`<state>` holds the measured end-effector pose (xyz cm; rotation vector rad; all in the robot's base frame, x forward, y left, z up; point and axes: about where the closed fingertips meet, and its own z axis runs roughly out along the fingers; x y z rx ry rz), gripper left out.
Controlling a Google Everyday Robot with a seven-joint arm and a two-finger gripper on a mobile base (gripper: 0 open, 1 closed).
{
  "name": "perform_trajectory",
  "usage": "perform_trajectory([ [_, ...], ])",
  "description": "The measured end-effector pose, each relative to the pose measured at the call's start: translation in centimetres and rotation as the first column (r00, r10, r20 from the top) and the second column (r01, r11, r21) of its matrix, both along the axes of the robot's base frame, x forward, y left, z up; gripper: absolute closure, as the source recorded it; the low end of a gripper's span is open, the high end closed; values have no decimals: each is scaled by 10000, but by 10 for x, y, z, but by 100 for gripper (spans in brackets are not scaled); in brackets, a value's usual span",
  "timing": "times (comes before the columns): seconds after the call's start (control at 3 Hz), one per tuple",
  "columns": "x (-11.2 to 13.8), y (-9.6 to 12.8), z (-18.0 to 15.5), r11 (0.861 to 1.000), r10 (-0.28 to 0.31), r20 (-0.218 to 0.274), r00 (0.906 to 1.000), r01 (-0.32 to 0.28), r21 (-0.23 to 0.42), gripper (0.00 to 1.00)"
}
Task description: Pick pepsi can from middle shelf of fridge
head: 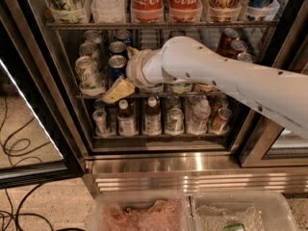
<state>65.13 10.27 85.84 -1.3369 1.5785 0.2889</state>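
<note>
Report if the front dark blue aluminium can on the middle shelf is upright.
Upright: the dark blue aluminium can has its silver top facing up; the end effector is at its lower right.

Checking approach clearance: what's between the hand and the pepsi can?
Nothing shows between them: in the camera view, the hand overlaps the pepsi can on the middle shelf.

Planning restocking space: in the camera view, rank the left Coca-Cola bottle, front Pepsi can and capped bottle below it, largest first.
1. Coca-Cola bottle, though cropped above.
2. Capped bottle, taller than the can.
3. Pepsi can, with the end effector at it on the middle shelf.
</note>
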Motion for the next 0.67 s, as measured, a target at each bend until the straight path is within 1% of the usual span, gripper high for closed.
perform_trajectory([
  [0.33,-8,16,7,9995,-302,-155,9994,299,-142,0],
  [0.67,-9,14,7,9993,-375,-237,9990,374,-32,0],
])
